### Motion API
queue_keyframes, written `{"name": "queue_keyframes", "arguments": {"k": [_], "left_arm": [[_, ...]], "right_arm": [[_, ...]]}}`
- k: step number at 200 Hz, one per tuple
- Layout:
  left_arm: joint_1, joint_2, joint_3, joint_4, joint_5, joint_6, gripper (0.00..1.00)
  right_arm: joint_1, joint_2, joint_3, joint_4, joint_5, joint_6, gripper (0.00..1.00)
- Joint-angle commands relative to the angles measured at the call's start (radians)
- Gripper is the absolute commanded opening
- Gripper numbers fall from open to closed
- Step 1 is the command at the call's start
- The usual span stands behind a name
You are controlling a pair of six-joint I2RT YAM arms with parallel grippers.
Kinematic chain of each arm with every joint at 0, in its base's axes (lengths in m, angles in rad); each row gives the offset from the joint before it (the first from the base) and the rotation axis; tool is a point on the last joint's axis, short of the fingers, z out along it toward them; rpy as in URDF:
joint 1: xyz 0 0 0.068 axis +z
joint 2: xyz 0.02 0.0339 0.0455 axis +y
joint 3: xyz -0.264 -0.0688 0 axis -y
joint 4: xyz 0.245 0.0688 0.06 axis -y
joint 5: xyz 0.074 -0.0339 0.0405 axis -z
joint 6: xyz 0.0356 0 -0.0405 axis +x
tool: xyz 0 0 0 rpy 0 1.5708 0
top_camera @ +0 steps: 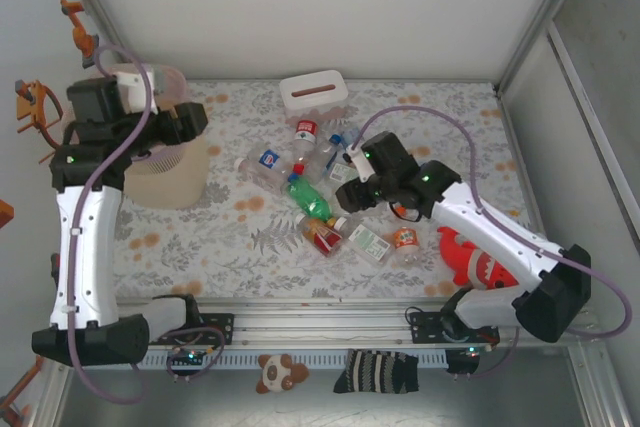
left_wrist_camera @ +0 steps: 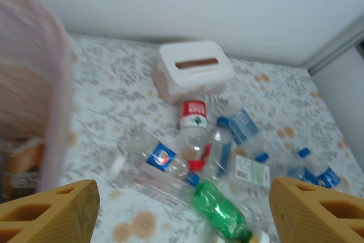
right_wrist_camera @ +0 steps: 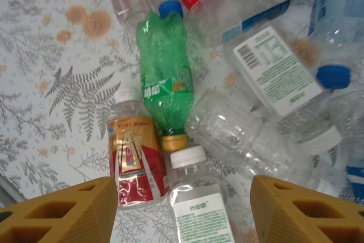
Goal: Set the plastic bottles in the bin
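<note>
Left gripper (top_camera: 185,122) up by bin (top_camera: 170,172) at far left of table (top_camera: 450,147), fingers (left_wrist_camera: 48,211) wide apart, nothing between them. Plastic bottles (top_camera: 320,187) lying in heap mid-table, just in front of tissue box (top_camera: 313,89), well apart from bin. Right gripper (right_wrist_camera: 185,214) over near edge of heap, fingers apart, not clamped on anything. White-capped bottle (right_wrist_camera: 196,197) lies under gap, red-labelled bottle (right_wrist_camera: 133,163) and green bottle (right_wrist_camera: 165,78) beside it. Red plush (top_camera: 475,262) off to right.

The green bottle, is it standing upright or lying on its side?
Lying on its side. The green bottle shows its full length flat on the patterned table, yellow cap pointing sideways.
</note>
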Motion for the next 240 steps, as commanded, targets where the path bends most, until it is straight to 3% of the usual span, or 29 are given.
{"name": "queue_keyframes", "arguments": {"k": [1, 46, 98, 151, 240], "left_arm": [[-0.069, -0.051, -0.124, 0.071, 0.018, -0.095, 0.77], [-0.193, -0.177, -0.396, 0.191, -0.047, -0.227, 0.77], [-0.218, -0.262, -0.611, 0.277, -0.056, -0.316, 0.78], [-0.218, -0.293, -0.691, 0.288, -0.091, -0.318, 0.80], [-0.217, -0.262, -0.705, 0.302, -0.081, -0.319, 0.81]], "right_arm": [[0.049, 0.025, 0.027, -0.045, 0.068, 0.068, 0.62], [0.159, 0.108, 0.027, -0.078, 0.096, 0.074, 0.61], [0.237, 0.214, 0.034, -0.048, 0.089, 0.044, 0.64], [0.288, 0.371, 0.079, -0.054, 0.180, 0.052, 0.66], [0.312, 0.487, 0.042, -0.019, 0.170, 0.077, 0.68]]}}
